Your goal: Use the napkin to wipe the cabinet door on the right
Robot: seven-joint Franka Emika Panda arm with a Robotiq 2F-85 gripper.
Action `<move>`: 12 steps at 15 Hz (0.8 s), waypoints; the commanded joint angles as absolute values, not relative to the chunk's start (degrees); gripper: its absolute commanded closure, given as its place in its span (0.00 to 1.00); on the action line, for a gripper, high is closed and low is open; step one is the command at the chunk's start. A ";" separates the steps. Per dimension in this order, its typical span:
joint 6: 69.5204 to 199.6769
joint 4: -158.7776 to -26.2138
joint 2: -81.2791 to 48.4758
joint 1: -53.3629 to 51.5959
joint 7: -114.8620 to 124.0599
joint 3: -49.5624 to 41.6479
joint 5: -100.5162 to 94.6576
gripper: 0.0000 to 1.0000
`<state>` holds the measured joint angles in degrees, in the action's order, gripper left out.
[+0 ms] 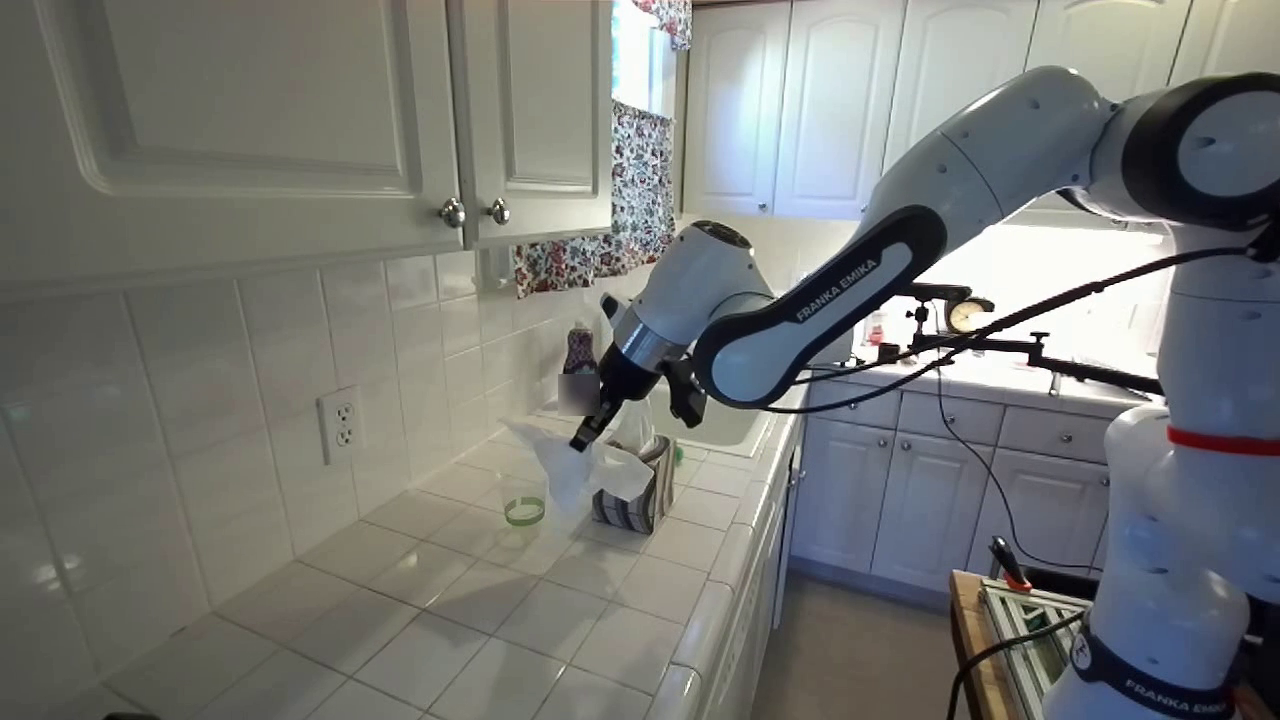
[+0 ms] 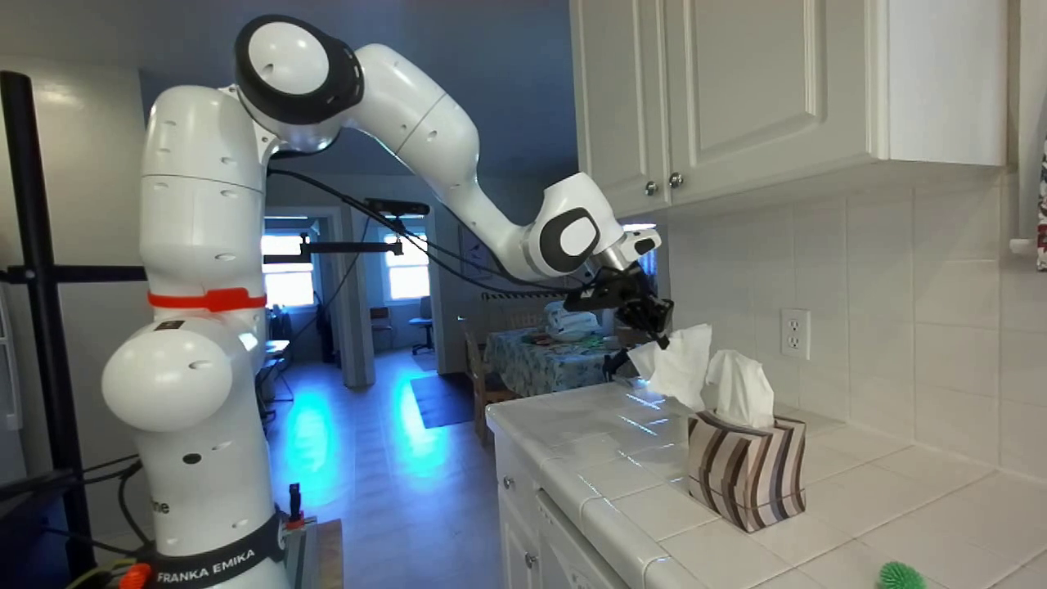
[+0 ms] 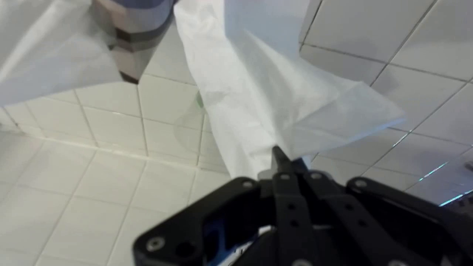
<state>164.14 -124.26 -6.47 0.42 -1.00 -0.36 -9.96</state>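
Fingers (image 3: 286,188) clamp the napkin (image 3: 240,118) — it hangs beside the striped tissue box (image 2: 744,474).

A striped box (image 2: 748,478) stands on the counter (image 1: 540,640), near the sink (image 1: 738,425). An outlet (image 1: 342,424) sits in the wall (image 1: 175,400), and a floral curtain (image 1: 640,190) hangs at the window (image 1: 632,55). Beyond the counter stands a table (image 2: 532,372).

In an exterior view the sightline runs along the bench (image 1: 530,620) toward the sink (image 1: 735,422); in an exterior view it runs oppositely, toward a cloth-covered table (image 2: 525,366); both share the robot arm (image 2: 433,123) and tissue box (image 2: 740,474); the wrist view looks, close up, past the pincer (image 3: 287,160) at the napkin (image 3: 255,111).
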 commanded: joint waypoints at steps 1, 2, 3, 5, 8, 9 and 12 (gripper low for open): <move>167.26 -126.49 -2.89 -0.16 5.90 -2.95 -16.82 1.00; 167.79 -126.63 -2.25 -0.14 7.40 -3.39 -18.58 1.00; 168.19 -126.82 -1.53 -0.05 8.76 -3.70 -20.20 1.00; 168.74 -127.12 -0.06 0.24 11.58 -4.12 -22.87 1.00; 169.36 -126.78 1.70 0.83 14.38 -4.50 -24.31 1.00; 169.59 -126.71 2.29 1.01 15.13 -4.64 -24.39 1.00; 170.41 -126.92 4.03 1.55 16.46 -4.79 -24.41 1.00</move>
